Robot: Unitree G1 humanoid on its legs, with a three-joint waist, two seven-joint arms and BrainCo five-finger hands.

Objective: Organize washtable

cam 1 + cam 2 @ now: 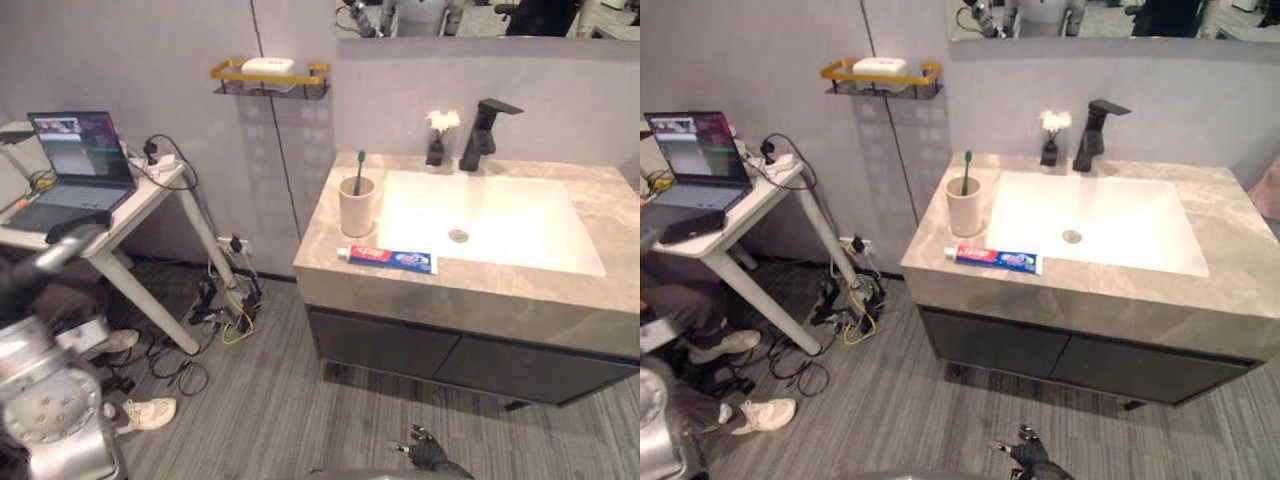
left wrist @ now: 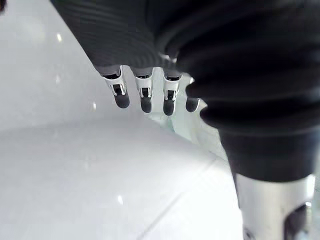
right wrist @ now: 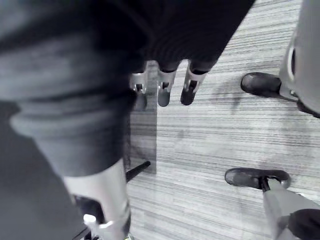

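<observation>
The mirror [image 1: 480, 18] above the washtable [image 1: 322, 240] is cut off at the top, and the washtable's right end is cut off too. We cannot tell what the white, shiny thing beyond the left hand [image 2: 144, 97] is. That hand points mostly up with straight fingers a little apart and holds nothing. The right hand [image 3: 164, 90] hangs with its fingers the same way over the grey floor [image 3: 215, 135], touching nothing. Both thumbs are in view. On the washtable, a cup [image 1: 356, 208] with a green toothbrush [image 1: 359, 170] stands by the left edge. The toothpaste [image 1: 390, 258] lies along the front edge. The black tap [image 1: 482, 135] stands at the back edge, behind the sink [image 1: 500, 225].
</observation>
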